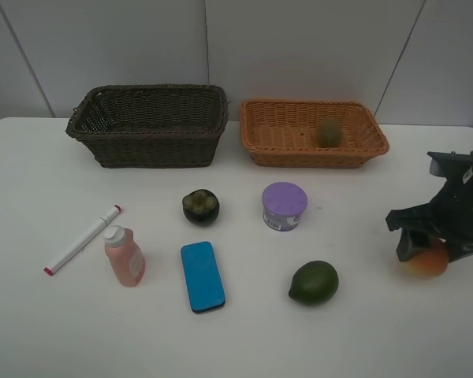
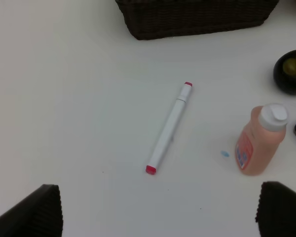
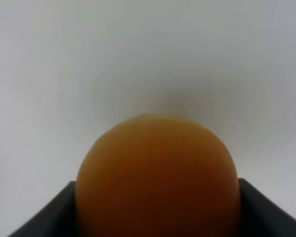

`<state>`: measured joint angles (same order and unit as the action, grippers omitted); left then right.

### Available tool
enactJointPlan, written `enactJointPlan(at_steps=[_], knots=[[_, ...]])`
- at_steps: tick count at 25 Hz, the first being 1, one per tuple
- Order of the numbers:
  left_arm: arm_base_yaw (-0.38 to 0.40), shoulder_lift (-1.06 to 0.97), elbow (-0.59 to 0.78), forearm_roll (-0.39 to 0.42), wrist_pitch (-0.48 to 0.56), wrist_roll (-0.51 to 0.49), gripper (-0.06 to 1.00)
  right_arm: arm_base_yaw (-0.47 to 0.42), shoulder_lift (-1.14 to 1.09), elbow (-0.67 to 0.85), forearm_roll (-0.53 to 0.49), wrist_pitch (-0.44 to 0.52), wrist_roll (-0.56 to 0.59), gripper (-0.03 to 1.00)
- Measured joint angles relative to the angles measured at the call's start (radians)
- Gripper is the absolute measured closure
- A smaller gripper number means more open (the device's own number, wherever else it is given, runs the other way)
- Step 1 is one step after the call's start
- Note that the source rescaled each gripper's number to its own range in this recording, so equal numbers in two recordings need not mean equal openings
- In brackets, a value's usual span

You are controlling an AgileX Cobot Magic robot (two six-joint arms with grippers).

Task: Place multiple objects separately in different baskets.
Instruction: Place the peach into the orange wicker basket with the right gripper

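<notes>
My right gripper (image 1: 426,250) is shut on the orange-red fruit (image 1: 427,264) low over the table's right edge; the fruit (image 3: 158,173) fills the gap between the fingers. The left gripper (image 2: 160,207) is open above bare table, short of the white red-tipped marker (image 2: 169,128) and the pink bottle (image 2: 259,140). On the table lie the marker (image 1: 83,239), bottle (image 1: 124,257), blue block (image 1: 202,276), mangosteen (image 1: 200,206), purple-lidded tub (image 1: 284,205) and green fruit (image 1: 314,283). The kiwi (image 1: 329,131) sits in the light orange basket (image 1: 315,157). Nothing shows inside the dark brown basket (image 1: 150,146).
Both baskets stand side by side along the back, against the grey wall. The white table runs on below the blue block and green fruit. The left arm does not show in the exterior view.
</notes>
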<state>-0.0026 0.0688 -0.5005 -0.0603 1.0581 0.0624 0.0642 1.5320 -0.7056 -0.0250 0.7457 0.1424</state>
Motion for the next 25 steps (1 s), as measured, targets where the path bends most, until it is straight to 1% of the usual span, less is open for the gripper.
enactJointPlan(at_steps=[5, 12, 15, 21, 25], knots=[[0.0, 0.0, 0.0, 0.0, 0.0, 0.0, -0.06, 0.022, -0.006, -0.131, 0.003, 0.057, -0.003, 0.93], [0.0, 0.0, 0.0, 0.0, 0.0, 0.0, -0.06, 0.078, 0.018, -0.338, 0.003, 0.07, -0.076, 0.93], [0.0, 0.0, 0.0, 0.0, 0.0, 0.0, -0.06, 0.092, 0.072, -0.435, 0.002, 0.071, -0.084, 0.93], [0.0, 0.0, 0.0, 0.0, 0.0, 0.0, -0.06, 0.106, 0.22, -0.638, 0.007, 0.064, -0.172, 0.93], [0.0, 0.0, 0.0, 0.0, 0.0, 0.0, -0.06, 0.129, 0.336, -0.786, 0.01, 0.063, -0.206, 0.93]])
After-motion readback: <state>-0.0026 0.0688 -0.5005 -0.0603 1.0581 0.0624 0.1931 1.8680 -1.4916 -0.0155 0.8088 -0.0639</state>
